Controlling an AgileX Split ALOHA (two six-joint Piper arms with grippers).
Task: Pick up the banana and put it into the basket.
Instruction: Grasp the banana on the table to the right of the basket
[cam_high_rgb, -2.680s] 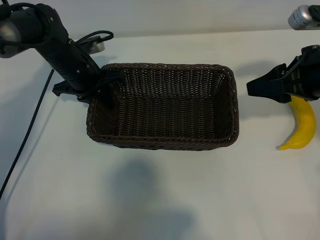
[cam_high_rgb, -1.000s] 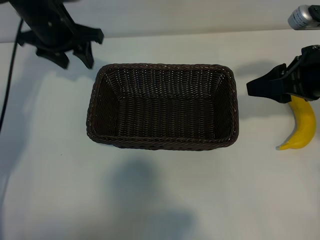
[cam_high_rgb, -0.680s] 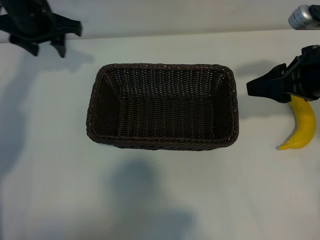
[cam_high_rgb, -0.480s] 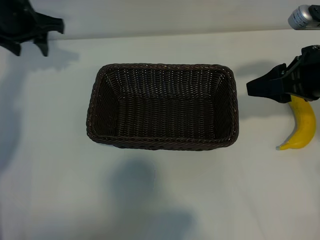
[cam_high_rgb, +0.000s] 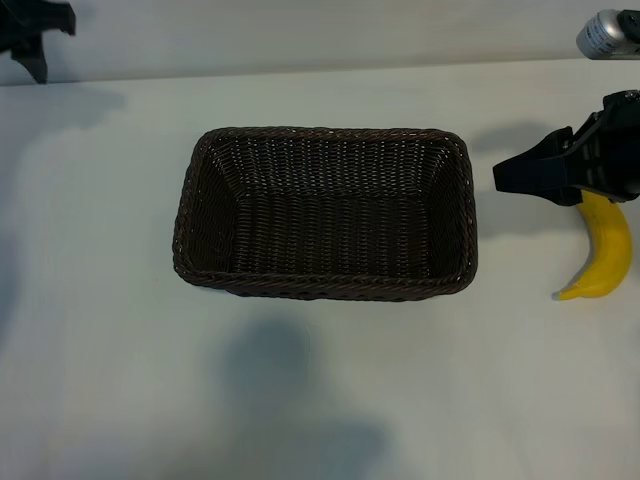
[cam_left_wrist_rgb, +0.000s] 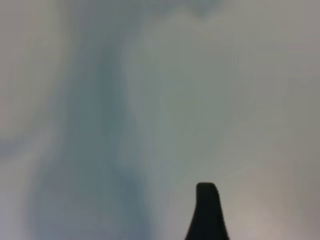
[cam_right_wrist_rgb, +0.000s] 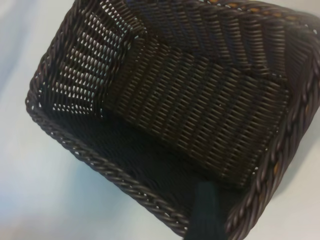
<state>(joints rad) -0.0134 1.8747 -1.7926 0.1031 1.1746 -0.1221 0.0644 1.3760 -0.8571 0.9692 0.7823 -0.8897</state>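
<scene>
White counter (cam_high_rgb: 330, 400) carries everything. Right pincer (cam_high_rgb: 505, 177) hovers at the exterior view's right edge, fingers spread apart, holding nothing, its tips aimed toward the basket (cam_high_rgb: 325, 285). Banana (cam_high_rgb: 600, 255) lies on the counter just behind and below the pincer's body, partly hidden by it, curved tip toward the view's bottom, untouched by the fingers. Basket sits near, just ahead of the fingertips, empty; the right wrist view looks straight into its woven floor. Left pincer (cam_high_rgb: 30, 25) is far off at the top left corner, well apart from both, fingers spread.
</scene>
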